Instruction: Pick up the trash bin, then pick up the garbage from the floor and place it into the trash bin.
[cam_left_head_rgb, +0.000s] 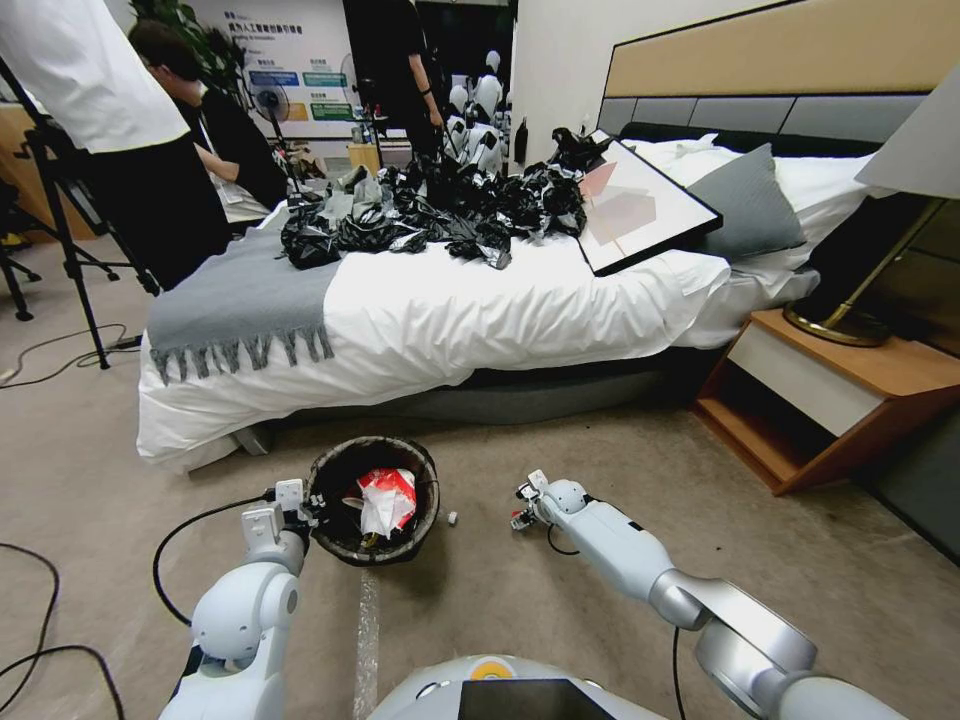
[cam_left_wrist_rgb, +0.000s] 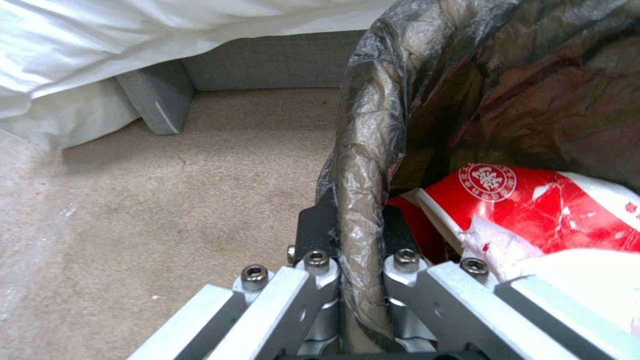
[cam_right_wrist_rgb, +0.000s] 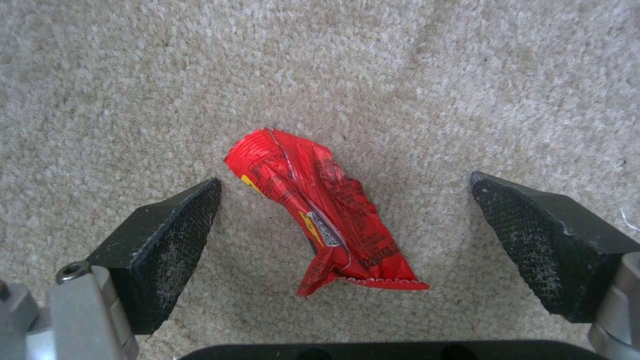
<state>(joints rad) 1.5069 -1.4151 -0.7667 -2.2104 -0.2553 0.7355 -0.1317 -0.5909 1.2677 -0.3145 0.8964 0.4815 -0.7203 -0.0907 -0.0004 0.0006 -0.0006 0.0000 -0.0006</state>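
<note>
The trash bin (cam_left_head_rgb: 334, 541), a round bucket with a dark bag over its rim, is on the carpet in front of the bed. My left gripper (cam_left_head_rgb: 303, 503) is shut on its near-left rim (cam_left_wrist_rgb: 363, 150), one finger inside and one outside. A red-and-white wrapper (cam_left_head_rgb: 386, 499) lies inside the bin (cam_left_wrist_rgb: 533, 200). To the bin's right, my right gripper (cam_left_head_rgb: 521, 506) hangs low over the carpet, open. Between its fingers (cam_right_wrist_rgb: 170, 225) lies a crumpled red wrapper (cam_right_wrist_rgb: 327, 215), a piece of the garbage, untouched. A tiny pale scrap (cam_left_head_rgb: 452, 518) lies beside the bin.
The bed (cam_left_head_rgb: 480, 300) rises right behind the bin, carrying a heap of black plastic (cam_left_head_rgb: 440, 205) and a framed picture (cam_left_head_rgb: 640, 205). A wooden nightstand (cam_left_head_rgb: 830, 400) with a lamp stands at the right. Cables (cam_left_head_rgb: 60, 650) and a tripod (cam_left_head_rgb: 70, 230) are at the left.
</note>
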